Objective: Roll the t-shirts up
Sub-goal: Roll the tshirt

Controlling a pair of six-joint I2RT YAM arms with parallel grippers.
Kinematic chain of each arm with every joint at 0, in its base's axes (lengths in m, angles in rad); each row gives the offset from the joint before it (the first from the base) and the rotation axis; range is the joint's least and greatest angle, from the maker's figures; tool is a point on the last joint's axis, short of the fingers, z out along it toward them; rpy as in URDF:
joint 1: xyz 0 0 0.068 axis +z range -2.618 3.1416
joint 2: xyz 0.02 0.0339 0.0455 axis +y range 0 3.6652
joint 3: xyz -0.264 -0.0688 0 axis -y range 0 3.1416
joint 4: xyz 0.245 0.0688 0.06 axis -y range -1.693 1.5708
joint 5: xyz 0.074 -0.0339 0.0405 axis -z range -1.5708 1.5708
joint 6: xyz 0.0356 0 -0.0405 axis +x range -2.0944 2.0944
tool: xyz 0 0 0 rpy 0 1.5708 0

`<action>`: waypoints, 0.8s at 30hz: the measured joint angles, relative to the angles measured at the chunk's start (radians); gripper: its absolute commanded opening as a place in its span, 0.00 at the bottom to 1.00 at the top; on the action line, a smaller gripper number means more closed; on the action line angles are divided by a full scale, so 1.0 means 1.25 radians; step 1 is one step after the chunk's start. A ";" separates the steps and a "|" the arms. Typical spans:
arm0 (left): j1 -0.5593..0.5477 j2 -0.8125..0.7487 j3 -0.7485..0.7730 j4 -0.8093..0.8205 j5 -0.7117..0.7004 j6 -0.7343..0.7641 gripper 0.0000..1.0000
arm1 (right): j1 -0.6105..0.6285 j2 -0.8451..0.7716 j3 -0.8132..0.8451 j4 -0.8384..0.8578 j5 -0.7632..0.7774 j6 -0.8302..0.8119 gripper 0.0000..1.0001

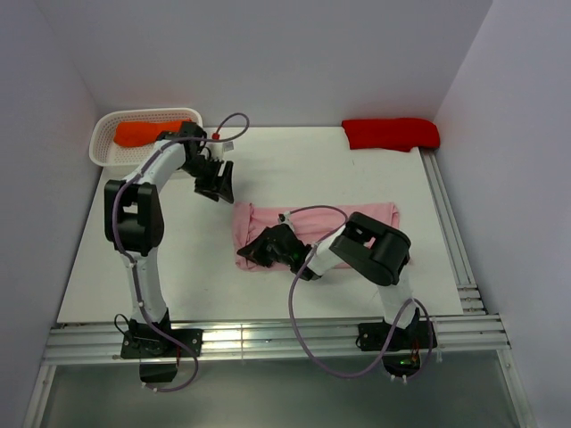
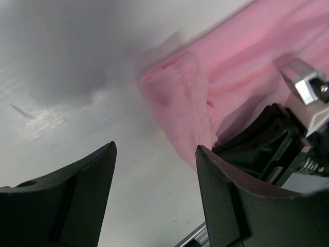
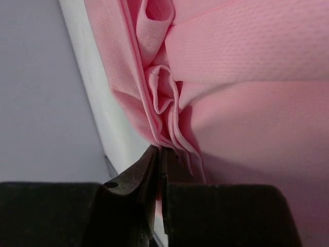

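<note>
On the white table [image 1: 294, 165], mid-frame from above, my pink t-shirt [image 1: 357, 218] lies as a long folded band running left to right — its left end gathered into pleats. My right gripper [image 1: 254, 256] sits low at that end's lower-left corner. The right wrist view shows its jaws closed together on a bunch of pleated pink cloth, pinched right at the fingertips. My left gripper [image 1: 217, 185] hangs just above and left of the shirt in the overhead frame, near its upper-left corner, jaws apart and holding nothing. In its own wrist view, bare tabletop shows between the two dark fingers [image 2: 77, 190], and the shirt's folded edge lies just beyond the right-hand one. Whether that finger touches the cloth I cannot tell. At the upper left of the overhead frame, an orange bundle [image 1: 143, 132] rests in a white basket [image 1: 105, 143] at the table's far corner — well apart from the pink shirt. At the upper right, a red bundle [image 1: 391, 134] lies along the table's far edge.
</note>
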 measured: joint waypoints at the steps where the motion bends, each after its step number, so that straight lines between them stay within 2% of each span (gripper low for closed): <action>1: 0.007 -0.004 -0.026 0.008 0.012 0.006 0.69 | -0.002 0.005 -0.001 0.013 -0.007 0.008 0.01; 6: 0.012 0.002 -0.125 0.037 0.068 0.021 0.69 | -0.005 0.014 -0.009 0.042 -0.021 0.033 0.00; 10: 0.007 0.020 -0.145 0.073 0.110 0.016 0.69 | -0.005 0.014 -0.011 0.045 -0.025 0.039 0.00; 19: -0.007 0.060 -0.149 0.150 0.105 -0.051 0.39 | -0.007 0.014 -0.016 0.053 -0.032 0.045 0.00; 22: -0.023 0.060 -0.143 0.154 0.074 -0.065 0.21 | -0.007 0.014 -0.016 0.052 -0.032 0.044 0.00; 23: -0.029 0.060 -0.139 0.153 0.060 -0.074 0.11 | -0.007 0.014 -0.016 0.050 -0.032 0.043 0.01; 24: -0.035 0.060 -0.135 0.152 0.048 -0.080 0.06 | -0.007 0.014 -0.014 0.046 -0.032 0.040 0.03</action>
